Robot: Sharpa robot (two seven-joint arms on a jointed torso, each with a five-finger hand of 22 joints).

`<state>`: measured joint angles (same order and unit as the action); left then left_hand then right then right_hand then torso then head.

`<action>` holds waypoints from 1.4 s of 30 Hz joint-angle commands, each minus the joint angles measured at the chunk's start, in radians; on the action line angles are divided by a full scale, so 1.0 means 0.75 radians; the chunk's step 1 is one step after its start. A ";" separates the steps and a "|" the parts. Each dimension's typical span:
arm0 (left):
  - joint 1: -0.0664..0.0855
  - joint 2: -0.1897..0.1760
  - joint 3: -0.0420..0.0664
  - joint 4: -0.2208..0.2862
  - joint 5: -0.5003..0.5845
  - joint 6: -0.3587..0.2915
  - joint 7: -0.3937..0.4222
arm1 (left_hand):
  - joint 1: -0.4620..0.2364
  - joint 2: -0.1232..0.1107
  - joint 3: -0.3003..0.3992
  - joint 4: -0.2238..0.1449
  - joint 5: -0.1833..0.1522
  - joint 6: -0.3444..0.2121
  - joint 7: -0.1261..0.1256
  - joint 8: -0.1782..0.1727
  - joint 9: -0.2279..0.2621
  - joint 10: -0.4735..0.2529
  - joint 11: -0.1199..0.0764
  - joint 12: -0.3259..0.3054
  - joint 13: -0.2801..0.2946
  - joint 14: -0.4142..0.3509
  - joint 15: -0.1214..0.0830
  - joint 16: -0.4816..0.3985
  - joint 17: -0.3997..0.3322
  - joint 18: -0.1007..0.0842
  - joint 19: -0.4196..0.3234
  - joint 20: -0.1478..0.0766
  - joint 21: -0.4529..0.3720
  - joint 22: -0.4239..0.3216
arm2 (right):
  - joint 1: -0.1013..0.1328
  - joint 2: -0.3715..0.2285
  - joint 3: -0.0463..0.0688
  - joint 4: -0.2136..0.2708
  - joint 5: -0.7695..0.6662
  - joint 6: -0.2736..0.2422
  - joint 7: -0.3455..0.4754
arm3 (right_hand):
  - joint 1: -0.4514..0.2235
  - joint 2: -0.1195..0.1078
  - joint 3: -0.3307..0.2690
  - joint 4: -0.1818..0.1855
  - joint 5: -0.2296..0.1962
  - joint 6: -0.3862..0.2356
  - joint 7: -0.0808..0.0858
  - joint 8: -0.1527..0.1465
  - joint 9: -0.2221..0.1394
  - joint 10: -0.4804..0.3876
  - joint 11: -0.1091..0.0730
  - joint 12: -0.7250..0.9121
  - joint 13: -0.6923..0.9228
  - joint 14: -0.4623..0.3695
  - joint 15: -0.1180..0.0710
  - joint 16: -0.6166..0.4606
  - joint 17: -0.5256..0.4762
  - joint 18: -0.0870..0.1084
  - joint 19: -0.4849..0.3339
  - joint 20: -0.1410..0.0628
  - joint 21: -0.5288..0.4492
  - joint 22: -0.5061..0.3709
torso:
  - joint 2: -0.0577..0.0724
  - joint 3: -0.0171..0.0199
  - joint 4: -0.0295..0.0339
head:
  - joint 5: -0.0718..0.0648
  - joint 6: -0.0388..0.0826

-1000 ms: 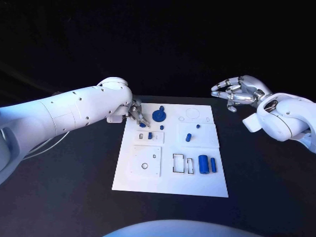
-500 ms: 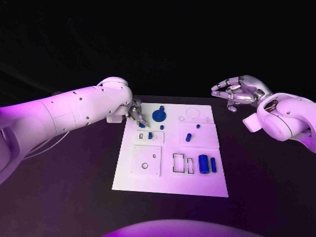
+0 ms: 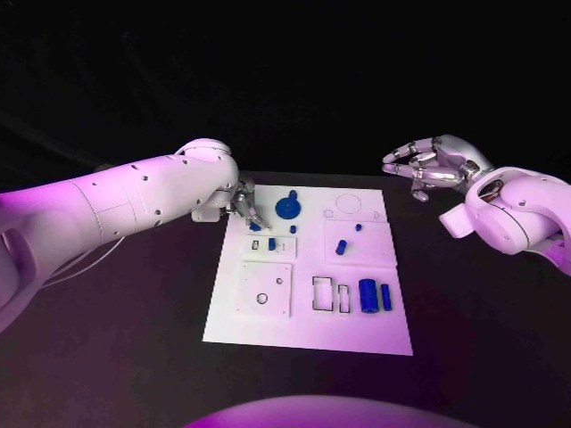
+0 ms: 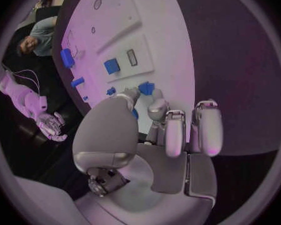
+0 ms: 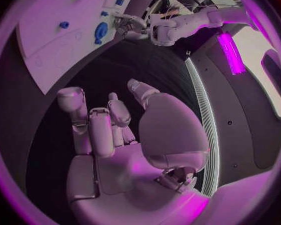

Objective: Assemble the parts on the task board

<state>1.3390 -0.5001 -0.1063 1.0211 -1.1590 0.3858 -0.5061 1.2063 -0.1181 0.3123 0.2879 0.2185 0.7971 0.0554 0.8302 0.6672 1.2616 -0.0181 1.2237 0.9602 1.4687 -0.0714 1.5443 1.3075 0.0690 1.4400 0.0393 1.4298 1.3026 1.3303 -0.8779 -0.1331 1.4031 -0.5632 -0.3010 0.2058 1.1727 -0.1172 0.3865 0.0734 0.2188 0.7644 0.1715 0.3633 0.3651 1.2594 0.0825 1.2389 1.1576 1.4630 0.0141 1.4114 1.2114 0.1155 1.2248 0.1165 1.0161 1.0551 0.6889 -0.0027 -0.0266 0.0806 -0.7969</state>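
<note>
The white task board (image 3: pixel 309 330) lies in the middle of the black table. My left hand (image 3: pixel 244 205) is at the board's far left corner. There its thumb and a fingertip (image 4: pixel 158 105) hover over a small blue part (image 3: pixel 256 226) (image 4: pixel 146 88) that rests on the board. A round blue part (image 3: pixel 287 209) (image 5: pixel 101 31) sits just beside it. Other small blue parts (image 3: pixel 341 247) stand mid-board, and a blue cylinder (image 3: pixel 367 295) (image 4: pixel 67 57) lies near the front right. My right hand (image 3: pixel 430 167) hangs raised off the board's far right corner, fingers apart, holding nothing.
The task board (image 4: pixel 165 30) has raised white plates with rectangular slots (image 3: pixel 324 293) and round holes (image 3: pixel 349 205). Bare black table (image 3: pixel 492 312) surrounds it on all sides. My left arm (image 3: pixel 119 209) reaches in over the table's left side.
</note>
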 commanded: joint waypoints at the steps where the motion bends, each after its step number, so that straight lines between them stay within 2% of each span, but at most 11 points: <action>1: -0.005 -0.004 -0.004 -0.002 0.000 0.013 -0.001 | 0.020 0.006 0.014 -0.001 0.009 -0.010 -0.001 -0.010 -0.004 -0.009 0.002 -0.008 -0.003 0.121 -0.005 0.004 0.301 -0.013 -0.001 -0.006 0.000 -0.001 | -0.001 -0.001 0.000 0.002 -0.006 0.015 0.009 | 0.006 0.000 0.000 0.008 0.007 -0.008 -0.001 0.002 0.002 -0.003 0.001 -0.008 -0.002 0.029 -0.010 -0.006 -0.002 0.025 -0.009 -0.005 -0.010 -0.002 | 0.000 -0.0001 0.0003 | 0.001 0.000; 6: -0.005 -0.011 -0.005 -0.001 -0.005 -0.004 0.001 | 0.051 -0.003 0.070 -0.004 0.012 -0.007 0.002 -0.030 -0.022 -0.012 0.005 -0.011 -0.006 0.121 -0.002 0.003 0.300 -0.013 -0.002 -0.003 -0.002 -0.001 | -0.001 -0.002 0.000 0.002 -0.006 0.014 0.010 | 0.006 0.000 0.000 0.008 0.007 -0.008 -0.001 0.002 0.002 -0.003 0.001 -0.008 -0.002 0.029 -0.010 -0.006 -0.002 0.025 -0.009 -0.005 -0.010 -0.002 | -0.001 0.0006 -0.0003 | 0.002 0.000; 10: -0.005 -0.017 -0.005 -0.004 -0.025 -0.026 0.003 | 0.053 -0.004 0.073 -0.004 0.012 -0.007 0.002 -0.031 -0.023 -0.012 0.005 -0.012 -0.007 0.121 -0.002 0.004 0.301 -0.013 -0.002 -0.003 -0.001 -0.001 | -0.001 -0.003 0.000 0.003 -0.005 0.013 0.011 | 0.006 0.000 -0.001 0.009 0.007 -0.008 -0.001 0.002 0.001 -0.003 0.001 -0.009 -0.003 0.029 -0.010 -0.007 -0.003 0.025 -0.010 -0.005 -0.012 -0.004 | -0.001 0.0008 -0.0008 | 0.003 0.001; 15: -0.005 -0.029 -0.005 -0.012 -0.055 -0.066 0.011 | 0.052 -0.021 0.085 -0.001 0.009 -0.004 0.004 -0.034 -0.026 -0.012 0.007 -0.011 -0.007 0.120 -0.001 0.002 0.298 -0.013 -0.002 -0.002 -0.002 -0.001 | -0.001 -0.004 0.000 0.002 -0.005 0.013 0.011 | 0.006 0.000 -0.001 0.009 0.007 -0.008 -0.001 0.002 0.001 -0.003 0.001 -0.009 -0.003 0.029 -0.010 -0.007 -0.003 0.025 -0.010 -0.005 -0.012 -0.004 | -0.001 0.0003 -0.0020 | 0.002 0.004; 22: -0.004 -0.045 -0.005 -0.006 -0.070 -0.104 0.024 | -0.042 -0.056 0.064 0.006 -0.002 0.008 0.013 -0.033 -0.032 -0.006 0.015 -0.006 -0.005 0.120 0.006 0.001 0.297 -0.013 -0.002 0.005 -0.002 0.000 | -0.001 -0.005 0.000 0.001 -0.005 0.013 0.011 | 0.005 0.000 -0.002 0.011 0.007 -0.009 -0.001 0.003 0.001 -0.004 0.001 -0.009 -0.004 0.029 -0.010 -0.008 -0.004 0.026 -0.010 -0.005 -0.014 -0.005 | 0.000 0.0002 -0.0005 | -0.001 0.003; 28: -0.004 -0.058 -0.005 0.006 -0.073 -0.116 0.029 | -0.079 -0.078 0.036 0.006 -0.003 0.009 0.015 -0.031 -0.032 -0.008 0.017 -0.007 -0.009 0.119 0.008 0.000 0.296 -0.013 -0.003 0.007 -0.004 -0.003 | -0.001 -0.005 0.000 0.000 -0.005 0.013 0.011 | 0.004 0.000 -0.002 0.011 0.006 -0.009 -0.001 0.003 0.001 -0.004 0.001 -0.010 -0.005 0.029 -0.010 -0.008 -0.004 0.026 -0.010 -0.005 -0.014 -0.005 | -0.001 0.0007 0.0002 | 0.000 0.002; 37: -0.003 -0.060 -0.004 0.011 -0.072 -0.102 0.029 | -0.130 -0.094 -0.012 0.007 -0.007 0.009 0.015 -0.025 -0.031 -0.011 0.017 -0.008 -0.013 0.119 0.009 -0.001 0.293 -0.012 -0.004 0.008 -0.006 -0.004 | -0.001 -0.005 0.000 -0.001 -0.005 0.013 0.011 | 0.003 -0.001 -0.003 0.013 0.006 -0.010 -0.001 0.003 0.001 -0.004 0.001 -0.010 -0.005 0.029 -0.010 -0.009 -0.006 0.026 -0.011 -0.005 -0.017 -0.007 | -0.001 0.0005 -0.0008 | 0.003 0.001; 42: -0.003 -0.060 -0.005 0.010 -0.084 -0.103 0.019 | -0.140 -0.093 -0.022 0.007 -0.010 0.009 0.015 -0.024 -0.031 -0.013 0.017 -0.010 -0.016 0.118 0.008 -0.003 0.291 -0.012 -0.005 0.008 -0.006 -0.005 | -0.001 -0.005 0.000 -0.001 -0.004 0.014 0.011 | 0.003 -0.001 -0.003 0.013 0.006 -0.010 -0.001 0.003 0.001 -0.004 0.001 -0.010 -0.005 0.029 -0.010 -0.009 -0.006 0.026 -0.011 -0.005 -0.017 -0.007 | -0.002 0.0011 -0.0008 | 0.003 0.002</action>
<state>1.3365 -0.5464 -0.1100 1.0265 -1.2075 0.3084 -0.4924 1.1130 -0.1868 0.3002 0.2934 0.2163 0.7992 0.0642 0.8068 0.6427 1.2543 -0.0106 1.2196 0.9492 1.4686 -0.0713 1.5443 1.3074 0.0691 1.4400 0.0395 1.4299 1.2994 1.3301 -0.8818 -0.1331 1.4017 -0.5629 -0.3013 0.2062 1.1727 -0.1172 0.3838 0.0761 0.2188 0.7644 0.1716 0.3633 0.3647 1.2594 0.0824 1.2353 1.1551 1.4667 0.0105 1.4115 1.2077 0.1155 1.2212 0.1129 1.0070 1.0509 0.6883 -0.0021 -0.0268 0.0828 -0.7958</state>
